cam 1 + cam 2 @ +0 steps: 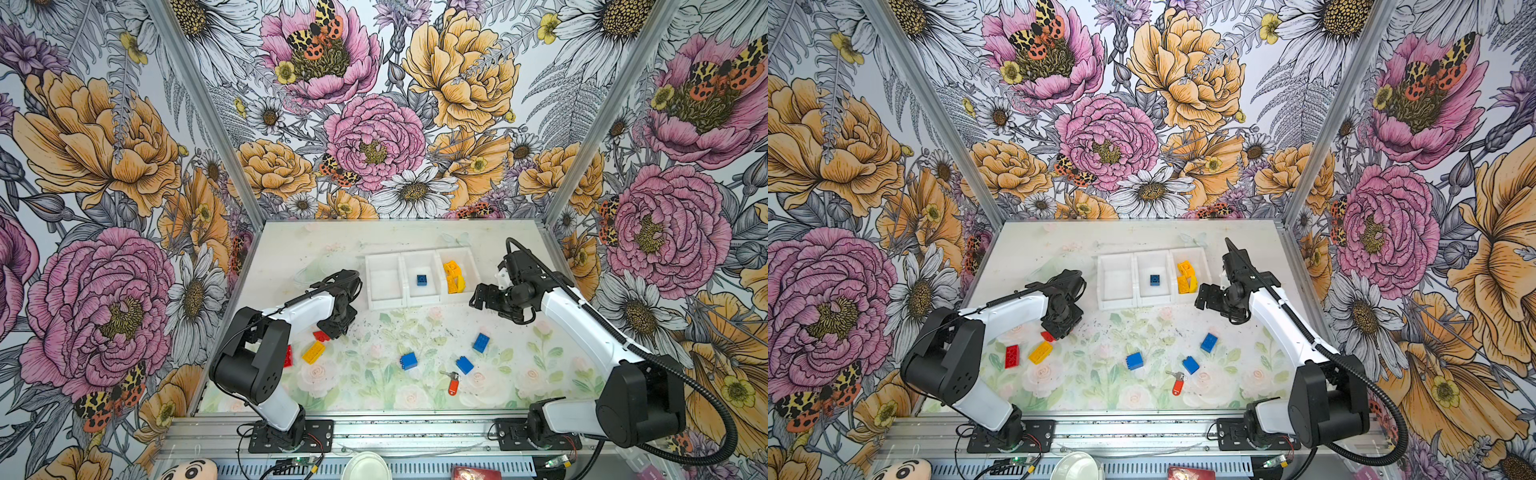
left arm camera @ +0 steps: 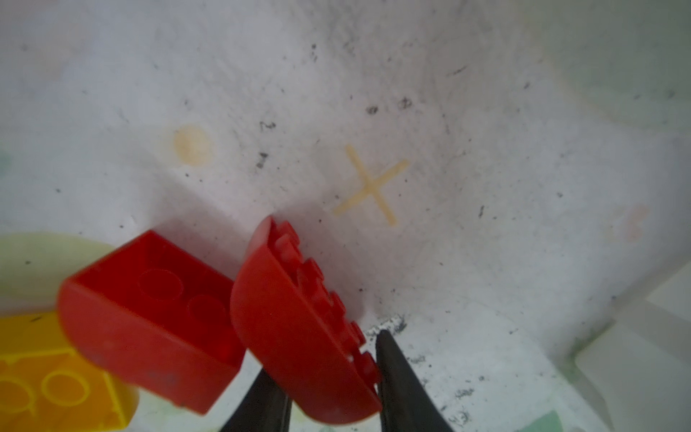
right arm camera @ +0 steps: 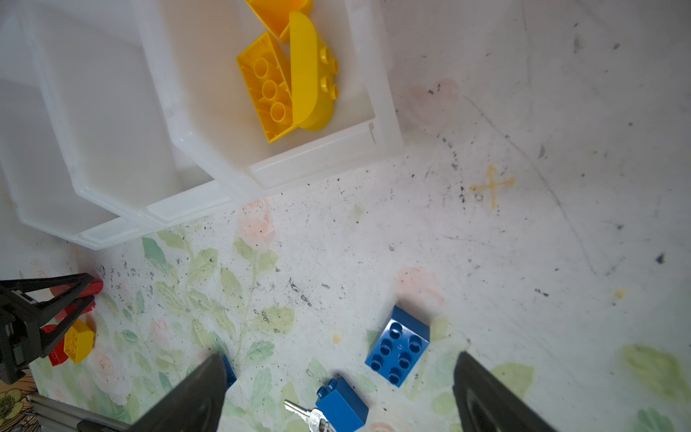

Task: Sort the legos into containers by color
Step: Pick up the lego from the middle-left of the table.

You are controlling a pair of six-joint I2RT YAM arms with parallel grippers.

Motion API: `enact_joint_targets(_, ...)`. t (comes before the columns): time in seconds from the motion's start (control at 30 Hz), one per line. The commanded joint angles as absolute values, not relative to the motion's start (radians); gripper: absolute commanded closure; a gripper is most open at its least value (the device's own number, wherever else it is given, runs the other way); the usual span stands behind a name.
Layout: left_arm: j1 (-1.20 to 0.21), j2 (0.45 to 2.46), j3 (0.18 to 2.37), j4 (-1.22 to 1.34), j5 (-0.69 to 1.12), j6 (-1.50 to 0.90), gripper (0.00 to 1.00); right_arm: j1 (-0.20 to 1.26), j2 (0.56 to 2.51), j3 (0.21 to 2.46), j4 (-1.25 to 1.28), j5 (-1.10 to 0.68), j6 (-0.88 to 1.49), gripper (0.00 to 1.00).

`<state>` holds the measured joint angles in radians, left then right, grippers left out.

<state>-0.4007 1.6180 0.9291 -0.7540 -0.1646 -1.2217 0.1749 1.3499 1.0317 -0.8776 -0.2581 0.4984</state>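
My left gripper (image 1: 334, 329) (image 2: 325, 359) is shut on a red rounded lego (image 2: 299, 336) (image 1: 321, 336), one finger pressed against its studs, low over the table left of the containers. Beside it lie another red lego (image 2: 149, 321) and a yellow lego (image 1: 313, 352) (image 2: 56, 381). The three joined white containers (image 1: 384, 302) (image 3: 310, 164) hold a blue lego (image 1: 422, 280) in the middle bin and yellow legos (image 1: 453, 276) (image 3: 291, 82) in the right bin. My right gripper (image 1: 478, 297) (image 3: 338, 357) hangs open and empty by the right bin, above the blue legos (image 1: 481, 343) (image 3: 398, 346).
Three more blue legos (image 1: 408, 360) (image 1: 464, 365) lie mid-table. An orange-red key tag with a metal key (image 1: 453, 384) lies next to one of them. A flat red lego (image 1: 1012, 356) sits by the left arm. Metal frame rails border the table.
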Motion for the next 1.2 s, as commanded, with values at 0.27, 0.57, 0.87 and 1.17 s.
enact_joint_targets(0.27, -0.439, 1.539, 0.92, -0.736, -0.228, -1.246, 0.81, 0.169, 1.336, 1.09, -0.868, -0.29, 0.485, 0.04)
enact_joint_targets(0.57, -0.493, 1.419, 0.857, -0.739, -0.263, -1.26, 0.9, 0.172, 1.314, 1.101, -0.879, -0.29, 0.502, 0.01)
enact_joint_targets(0.87, -0.611, 1.334, 0.913, -0.758, -0.336, -1.174, 0.96, 0.181, 1.279, 1.071, -0.887, -0.261, 0.508, 0.01)
enact_joint_targets(1.17, -0.735, 1.322, 1.032, -0.798, -0.428, -1.052, 0.97, 0.184, 1.213, 1.032, -0.89, -0.25, 0.529, 0.01)
